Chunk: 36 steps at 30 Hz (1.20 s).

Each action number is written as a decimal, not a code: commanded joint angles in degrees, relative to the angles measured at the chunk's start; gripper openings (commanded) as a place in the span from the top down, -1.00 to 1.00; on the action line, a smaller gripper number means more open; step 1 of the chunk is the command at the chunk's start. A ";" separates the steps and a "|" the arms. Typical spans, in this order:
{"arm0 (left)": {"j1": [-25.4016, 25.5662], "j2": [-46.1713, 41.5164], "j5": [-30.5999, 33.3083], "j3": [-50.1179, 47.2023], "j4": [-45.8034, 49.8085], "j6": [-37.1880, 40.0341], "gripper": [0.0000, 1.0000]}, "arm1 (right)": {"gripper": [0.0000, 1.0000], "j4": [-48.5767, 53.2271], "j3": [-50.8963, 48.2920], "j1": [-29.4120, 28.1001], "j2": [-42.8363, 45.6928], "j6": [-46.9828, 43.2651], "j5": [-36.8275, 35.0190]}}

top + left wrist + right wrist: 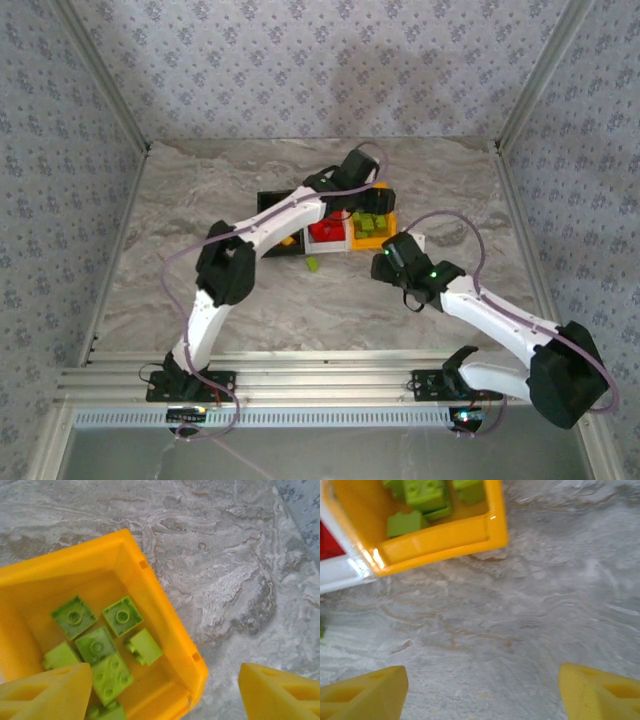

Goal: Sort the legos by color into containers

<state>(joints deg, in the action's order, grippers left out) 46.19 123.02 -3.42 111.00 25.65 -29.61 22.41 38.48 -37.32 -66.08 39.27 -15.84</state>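
The containers stand in a row: a black bin (270,203), a white bin (330,246) with red legos (325,230), and an orange-yellow bin (165,620) holding several light green legos (95,645). My left gripper (162,695) hangs open over that bin's right corner with nothing between its yellow fingers (45,690). In the top view, the left gripper (362,192) is above the orange-yellow bin (385,238). My right gripper (482,692) is open and empty above bare table just in front of the orange-yellow bin (445,537). One green lego (312,263) lies loose on the table.
The grey marbled table (200,200) is fenced by patterned walls and metal posts. The right arm (500,320) stretches across the near right. A small yellow piece (290,240) sits by the black bin's near side. Open table lies right of the bins.
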 commanded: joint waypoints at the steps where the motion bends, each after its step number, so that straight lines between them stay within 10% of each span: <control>1: -2.15 -14.23 -2.13 -12.08 -8.33 -2.96 -0.67 | -0.63 -4.24 2.09 -3.13 -3.46 -2.49 2.14; 4: -3.81 -25.39 -2.04 -26.68 -13.17 -5.03 -0.99 | -0.65 -6.82 4.77 -6.89 -8.49 -2.73 1.87; 19: -13.28 -76.09 11.67 -75.09 2.09 -11.89 -1.00 | -0.51 -14.19 21.82 -12.92 -36.22 -5.29 5.05; 36: -16.42 -83.23 11.35 -82.73 4.91 -15.08 -0.99 | 0.43 -12.30 28.58 -13.29 -42.22 -9.27 8.31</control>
<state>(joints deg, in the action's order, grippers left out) 30.26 39.81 7.35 27.57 30.20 -44.27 8.78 66.59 -49.58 -110.45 30.76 -8.71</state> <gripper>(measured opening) 0.997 0.295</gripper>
